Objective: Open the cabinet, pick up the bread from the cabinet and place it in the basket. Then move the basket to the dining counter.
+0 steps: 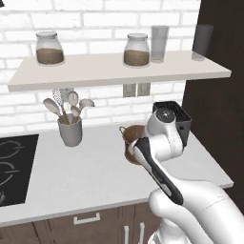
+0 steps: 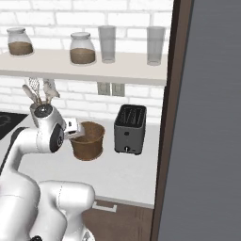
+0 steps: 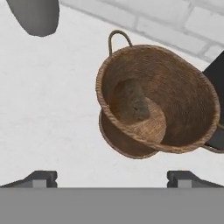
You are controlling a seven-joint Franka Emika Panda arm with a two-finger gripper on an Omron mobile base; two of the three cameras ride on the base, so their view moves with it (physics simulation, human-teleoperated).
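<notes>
The round brown basket (image 3: 188, 100) stands on the light grey worktop (image 3: 52, 109), close to the brick wall. The bread (image 3: 133, 103), a small brown loaf, lies on its bottom. My gripper (image 3: 113, 178) hovers open just above and in front of the basket, with nothing between its fingertips (image 3: 41, 177). From the left base view the basket (image 1: 129, 136) is partly hidden behind my wrist. In the right base view my hand reaches the basket (image 2: 89, 143) from its left. A pale open shelf runs along the wall above. The dining counter is out of view.
A black toaster (image 2: 129, 128) stands right of the basket. A grey utensil cup (image 1: 70, 131) with spoons is to its left, and a black cooktop (image 1: 14, 167) beyond. Glass jars (image 1: 136, 50) and glasses (image 1: 159, 44) stand on the shelf. A dark tall panel (image 2: 207, 117) closes the right side.
</notes>
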